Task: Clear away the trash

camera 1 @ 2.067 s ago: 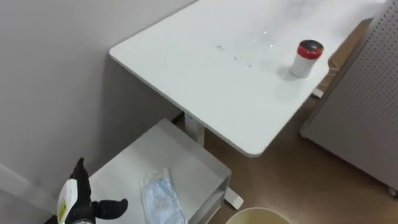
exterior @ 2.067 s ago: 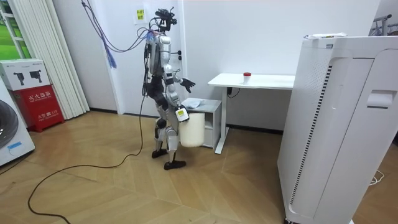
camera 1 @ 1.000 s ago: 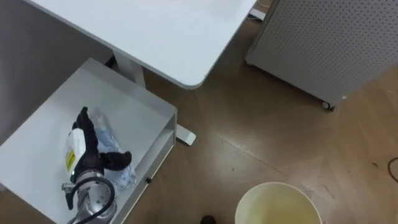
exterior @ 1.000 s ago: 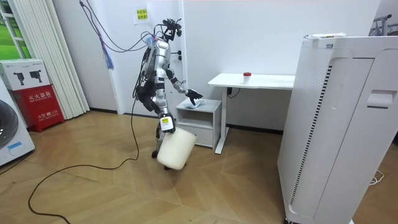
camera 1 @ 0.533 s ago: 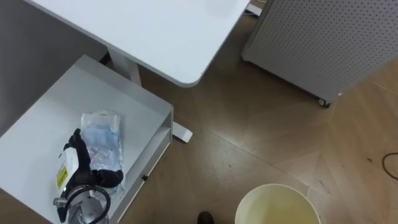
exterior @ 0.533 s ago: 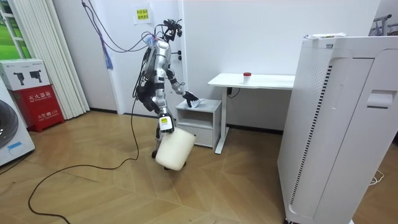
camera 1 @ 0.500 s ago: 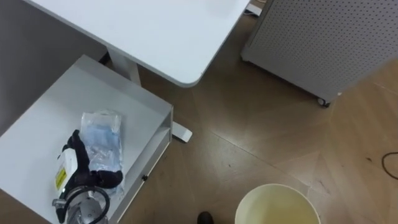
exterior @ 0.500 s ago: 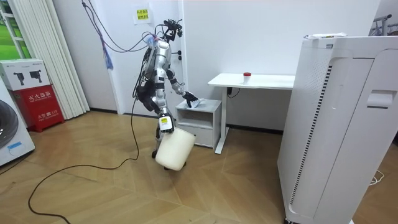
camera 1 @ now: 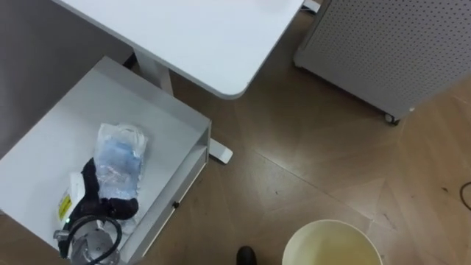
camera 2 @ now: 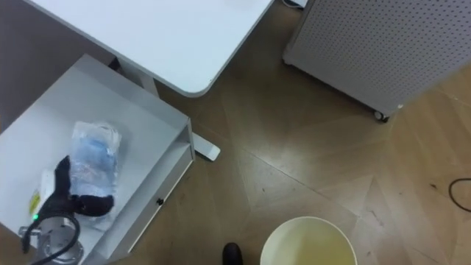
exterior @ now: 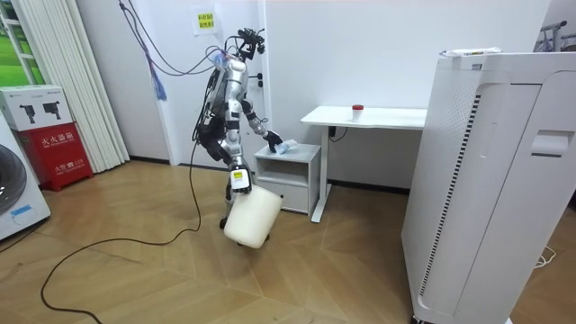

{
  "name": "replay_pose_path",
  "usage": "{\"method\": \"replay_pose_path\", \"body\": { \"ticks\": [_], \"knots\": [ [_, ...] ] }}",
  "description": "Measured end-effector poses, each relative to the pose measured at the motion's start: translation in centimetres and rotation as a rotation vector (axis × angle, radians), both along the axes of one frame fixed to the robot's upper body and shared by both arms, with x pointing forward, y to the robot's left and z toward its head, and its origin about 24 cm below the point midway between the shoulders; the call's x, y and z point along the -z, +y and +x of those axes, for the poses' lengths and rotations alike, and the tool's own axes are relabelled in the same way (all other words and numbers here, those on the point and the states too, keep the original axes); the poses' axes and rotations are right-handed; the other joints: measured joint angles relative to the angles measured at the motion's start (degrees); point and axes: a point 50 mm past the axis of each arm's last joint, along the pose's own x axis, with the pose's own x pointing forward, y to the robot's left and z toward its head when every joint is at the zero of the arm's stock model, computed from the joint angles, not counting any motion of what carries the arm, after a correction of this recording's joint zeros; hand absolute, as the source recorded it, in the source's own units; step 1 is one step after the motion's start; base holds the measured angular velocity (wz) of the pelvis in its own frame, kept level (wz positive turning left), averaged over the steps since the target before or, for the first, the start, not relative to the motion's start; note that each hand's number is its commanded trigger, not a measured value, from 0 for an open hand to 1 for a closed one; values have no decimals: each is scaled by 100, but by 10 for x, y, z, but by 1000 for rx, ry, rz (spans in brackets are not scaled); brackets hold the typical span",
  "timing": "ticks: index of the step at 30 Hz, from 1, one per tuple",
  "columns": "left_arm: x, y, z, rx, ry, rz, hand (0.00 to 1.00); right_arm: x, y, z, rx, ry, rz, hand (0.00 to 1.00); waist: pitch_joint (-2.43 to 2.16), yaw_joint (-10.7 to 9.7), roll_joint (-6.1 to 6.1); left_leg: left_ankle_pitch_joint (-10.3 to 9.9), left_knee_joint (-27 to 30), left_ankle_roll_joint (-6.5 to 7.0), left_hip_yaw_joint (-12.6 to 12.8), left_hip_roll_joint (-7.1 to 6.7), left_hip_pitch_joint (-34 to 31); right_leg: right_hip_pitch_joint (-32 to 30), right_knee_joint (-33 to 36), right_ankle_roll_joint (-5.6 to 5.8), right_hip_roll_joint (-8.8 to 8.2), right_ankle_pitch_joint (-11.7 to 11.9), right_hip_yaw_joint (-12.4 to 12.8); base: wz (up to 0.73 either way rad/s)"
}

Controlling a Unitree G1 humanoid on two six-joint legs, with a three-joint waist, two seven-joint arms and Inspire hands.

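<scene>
The fingers [camera 1: 89, 177] and thumb of the left hand [camera 1: 99, 199] are open at the lower end of the plastic bag [camera 1: 120, 151]. The bag lies on the white cabinet [camera 1: 66, 118], lower left of the frame. The cream bin [camera 1: 331, 246] sits at bottom right. In the room view, the right hand [exterior: 238, 178] meets the bin's top; its grip cannot be determined.

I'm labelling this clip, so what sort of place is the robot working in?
Probably an indoor test room furnished like an office: a white desk, a low white cabinet beside it and wood flooring.
</scene>
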Motion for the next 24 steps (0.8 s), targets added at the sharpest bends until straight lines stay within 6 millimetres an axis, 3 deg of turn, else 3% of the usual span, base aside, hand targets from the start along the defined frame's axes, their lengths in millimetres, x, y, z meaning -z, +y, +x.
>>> {"method": "replay_pose_path", "body": {
  "ticks": [8,15,24],
  "knots": [
    [3,1,-1,-19,54,27,100,1,2,-1,13,15,-12,100,-13,3,-20,35,-80,13,-3,-39,47,39,-36,6,-35,3,-15,1],
    [15,-10,-9,-10,89,-19,100,1,2,-1,29,21,-16,100,-25,55,-40,38,-129,12,-3,-9,203,218,-128,17,-24,16,-39,0],
    [31,-31,-20,55,115,-51,100,-6,12,19,16,-60,-49,100,-29,182,-47,64,-150,12,-10,-60,353,358,-108,24,-39,18,-19,0]
  ]
}}
